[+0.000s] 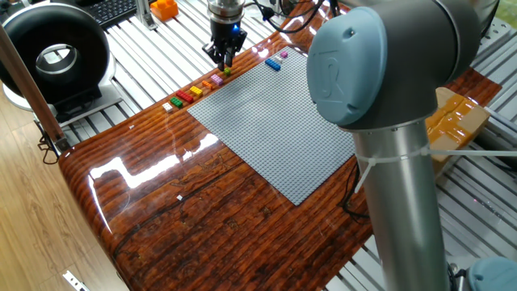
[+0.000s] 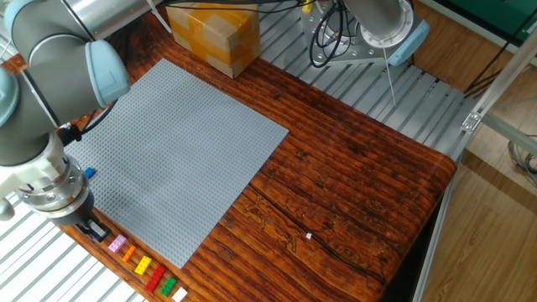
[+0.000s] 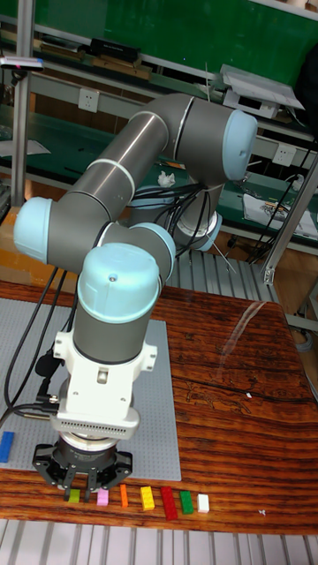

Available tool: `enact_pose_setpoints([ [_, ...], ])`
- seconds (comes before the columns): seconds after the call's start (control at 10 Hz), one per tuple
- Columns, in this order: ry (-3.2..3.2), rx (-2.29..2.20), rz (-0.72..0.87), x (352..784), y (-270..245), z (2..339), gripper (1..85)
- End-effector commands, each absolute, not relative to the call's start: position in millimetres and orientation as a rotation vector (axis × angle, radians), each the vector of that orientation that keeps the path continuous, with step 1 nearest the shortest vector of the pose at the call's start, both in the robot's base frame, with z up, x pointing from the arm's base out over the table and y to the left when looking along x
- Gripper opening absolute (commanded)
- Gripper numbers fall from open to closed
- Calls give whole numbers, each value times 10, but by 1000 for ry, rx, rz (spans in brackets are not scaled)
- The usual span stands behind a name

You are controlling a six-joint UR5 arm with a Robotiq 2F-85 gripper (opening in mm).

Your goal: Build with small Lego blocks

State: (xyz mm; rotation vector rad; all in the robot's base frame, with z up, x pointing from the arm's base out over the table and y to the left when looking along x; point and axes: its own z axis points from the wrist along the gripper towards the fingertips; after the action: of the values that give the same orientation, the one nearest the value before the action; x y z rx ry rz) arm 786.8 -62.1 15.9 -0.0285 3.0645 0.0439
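Observation:
The small Lego blocks lie in a row along the table edge beside the grey baseplate [image 1: 266,121]: white [image 1: 168,106], dark green, red [image 1: 184,97], yellow [image 1: 196,90], orange [image 1: 207,84], pink [image 1: 216,80] and a lime green one [image 1: 227,71]. The same row shows in the tall view from lime [image 3: 74,496] to white [image 3: 203,502]. A blue brick [image 1: 273,65] and a pink one [image 1: 283,55] sit on the baseplate's far corner. My gripper [image 1: 224,61] points down just over the lime end of the row [image 2: 91,228] [image 3: 84,484]. Its fingertips are a little apart, with a visible gap between them.
A yellow-taped cardboard box [image 2: 214,29] stands beyond the baseplate. A black round device [image 1: 52,52] and an orange chunky object [image 1: 164,8] rest on the slatted metal bench behind the row. The arm's big elbow [image 1: 371,65] blocks part of one fixed view.

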Motion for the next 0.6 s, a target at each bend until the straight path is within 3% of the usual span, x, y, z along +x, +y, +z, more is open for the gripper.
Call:
enact_pose_setpoints([
  [0.0,3061,-16,62,7856,-614,157,293],
  [0.5,3057,-21,62,7840,-637,117,293],
])
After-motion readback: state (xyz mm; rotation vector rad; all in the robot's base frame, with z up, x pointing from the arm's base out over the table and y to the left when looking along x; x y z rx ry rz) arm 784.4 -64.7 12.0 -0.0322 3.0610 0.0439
